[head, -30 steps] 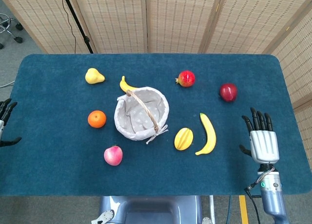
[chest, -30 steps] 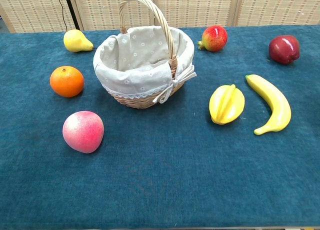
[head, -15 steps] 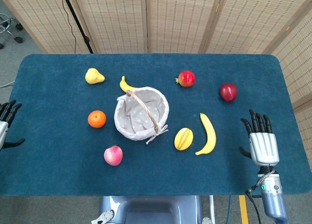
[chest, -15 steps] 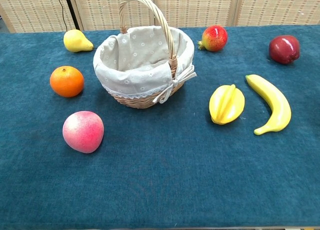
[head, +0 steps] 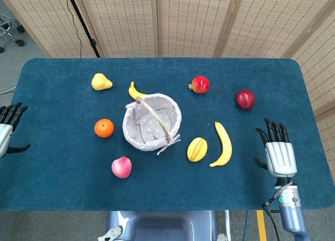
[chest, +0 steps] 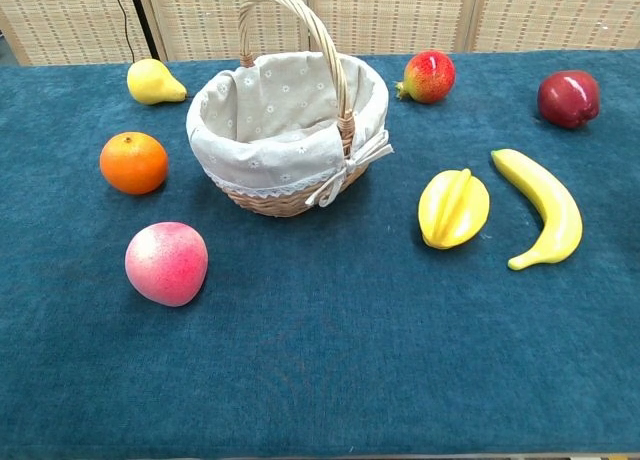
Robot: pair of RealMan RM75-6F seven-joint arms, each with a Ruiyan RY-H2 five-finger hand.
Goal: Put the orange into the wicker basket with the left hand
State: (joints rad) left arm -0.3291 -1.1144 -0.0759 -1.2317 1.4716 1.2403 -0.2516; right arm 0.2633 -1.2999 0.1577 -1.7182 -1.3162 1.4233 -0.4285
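Note:
The orange (head: 104, 128) (chest: 133, 163) lies on the blue tablecloth just left of the wicker basket (head: 152, 121) (chest: 287, 130), which has a grey cloth lining and an upright handle. My left hand (head: 8, 131) shows at the far left edge of the head view, open and empty, well left of the orange. At the right side of the table my right hand (head: 277, 149) is open, fingers spread, holding nothing. The chest view shows neither hand.
Around the basket lie a pink peach (head: 121, 167), a yellow pear (head: 101, 82), a small banana (head: 135, 90) behind the basket, a pomegranate (head: 199, 84), a red apple (head: 244, 99), a yellow starfruit (head: 197, 149) and a large banana (head: 223, 144).
My left hand has crept a little further into view at the left edge. My right hand has shifted slightly toward the near table edge. No fruit has moved.

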